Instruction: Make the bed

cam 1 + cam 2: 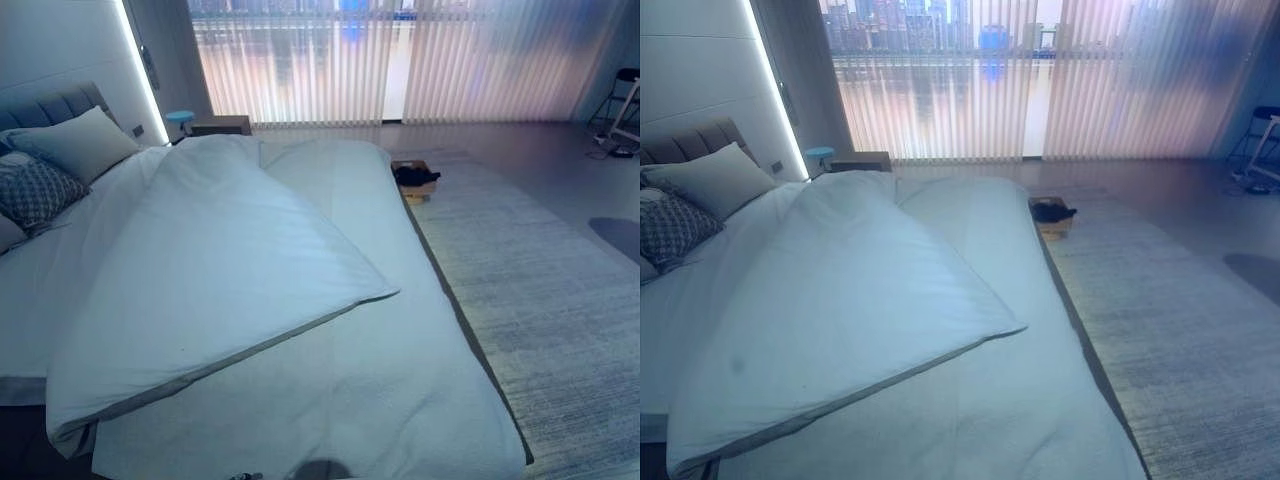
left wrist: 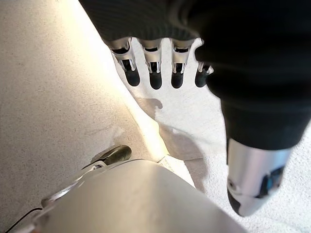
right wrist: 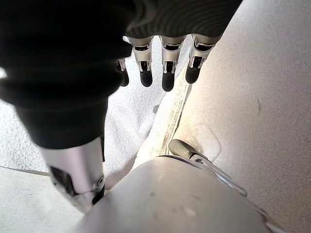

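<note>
A wide bed (image 1: 380, 390) fills the left and middle of the eye views, its headboard at the left. A white duvet (image 1: 220, 270) lies folded back on a slant, its loose corner (image 1: 388, 293) pointing right and the white cover underneath bare along the right side and near end. A grey pillow (image 1: 80, 145) and a patterned cushion (image 1: 35, 190) rest at the head. My left hand (image 2: 154, 68) hangs with straight fingers over a white cloth edge (image 2: 146, 126), holding nothing. My right hand (image 3: 167, 63) hangs the same way, with nothing in it.
A pale rug (image 1: 540, 290) runs along the bed's right side. A small box with something dark in it (image 1: 415, 180) sits on the floor by the far bed corner. A nightstand (image 1: 222, 125) stands before the blinds. A stand (image 1: 625, 105) is far right.
</note>
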